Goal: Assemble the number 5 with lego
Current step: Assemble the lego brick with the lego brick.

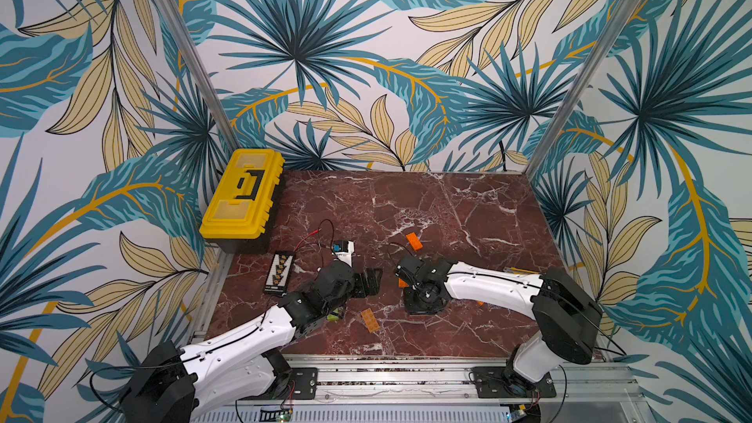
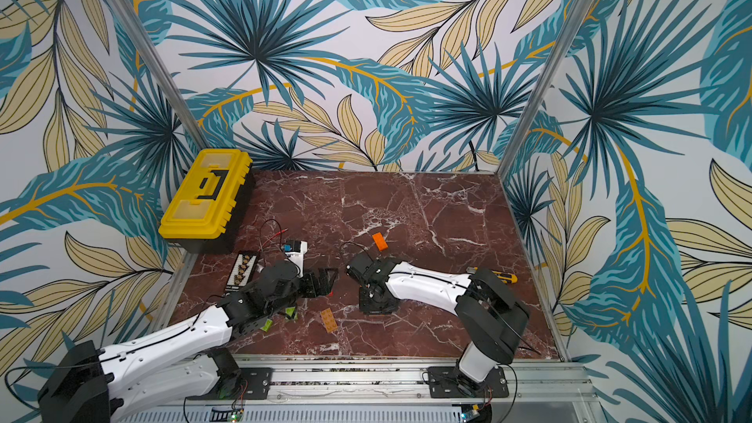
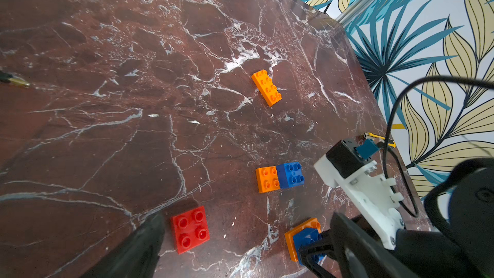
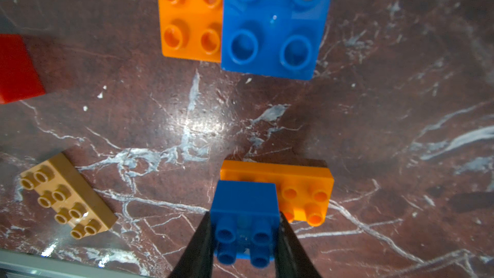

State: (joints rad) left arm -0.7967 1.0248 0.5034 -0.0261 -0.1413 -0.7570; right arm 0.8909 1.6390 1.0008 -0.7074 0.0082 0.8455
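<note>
Marble bench, yellow toolbox at its far left corner. Both arms reach in from the near edge toward the middle of the near half, where the lego lies. Left gripper: jaws wide apart, holding nothing, hovering just beside the red brick. Right gripper: fingers clamped on the two sides of a square blue brick, studs up, placed over one end of a long orange brick that lies flat on the bench. Whether the studs are fully seated I cannot tell. Loose pieces: a second long orange brick farther toward the far edge, a tan brick toward the near edge, and another long orange brick with a square blue brick stacked on one end, just beyond the held brick. Judgement: the step in hand is pressing blue onto orange, early in the build of the 5. To do it well, line the blue edges flush with the orange end and sides and push straight down without tilt. The base looks light enough to slide on polished marble, so the left gripper could brace its free end. Let go only once it is seated, and lift clear vertically so the stack is not dragged.
</note>
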